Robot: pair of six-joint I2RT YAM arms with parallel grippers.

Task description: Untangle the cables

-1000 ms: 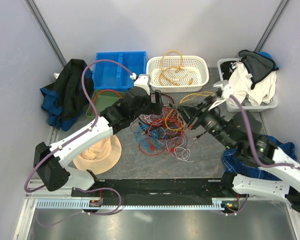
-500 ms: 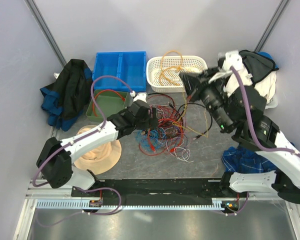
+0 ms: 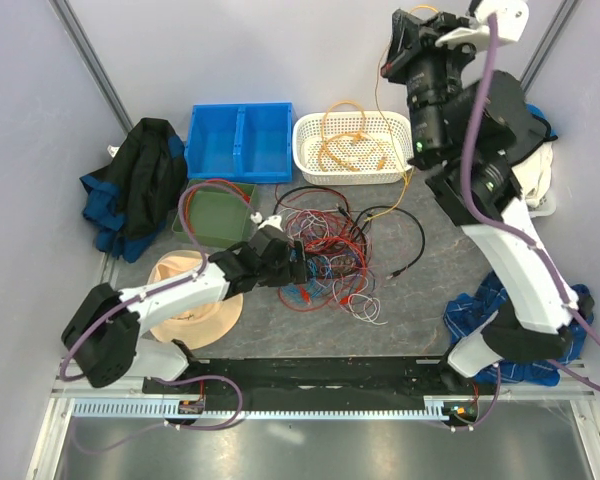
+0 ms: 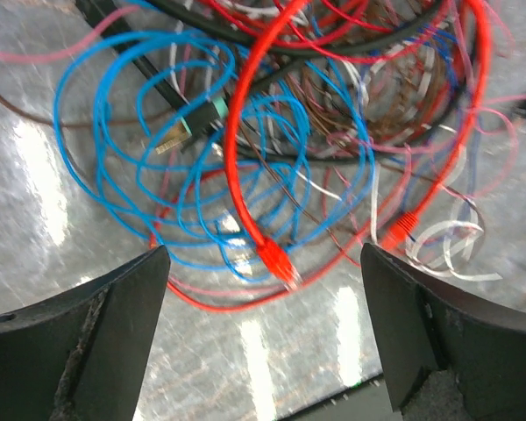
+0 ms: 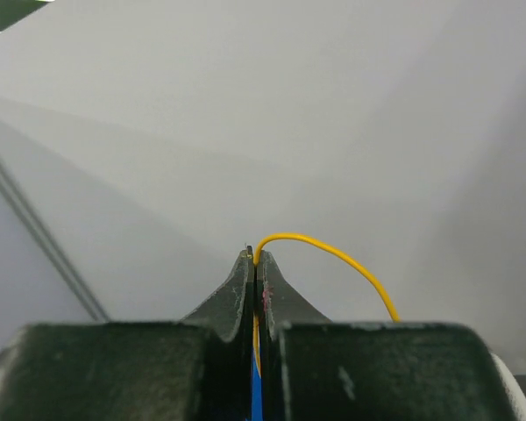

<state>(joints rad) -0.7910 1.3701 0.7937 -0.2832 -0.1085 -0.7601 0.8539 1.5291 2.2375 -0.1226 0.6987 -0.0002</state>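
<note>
The cables lie in a tangle [image 3: 325, 250] of red, blue, black and white wires at the table's middle. My left gripper [image 3: 298, 268] is open and low over the tangle's left edge. In the left wrist view it [image 4: 263, 338] straddles a blue coil [image 4: 158, 167] and a red cable's plug [image 4: 279, 260], holding nothing. My right gripper [image 3: 393, 45] is raised high at the back, shut on a thin yellow cable [image 3: 378, 105] that hangs down toward the tangle. The right wrist view shows the jaws [image 5: 256, 259] pinching the yellow cable [image 5: 333, 253].
A white basket [image 3: 404, 135] holds orange-yellow cables. A blue bin [image 3: 240, 140] and a green tray [image 3: 217, 212] stand at back left. A tan hat [image 3: 195, 305], dark clothes [image 3: 135, 185], a clothes-filled basket [image 3: 510, 165] and blue cloth [image 3: 500, 310] lie around.
My right arm has risen from the tangle to high at the back, drawing the yellow cable up. My left gripper has slid nearer and lower along the tangle's left side.
</note>
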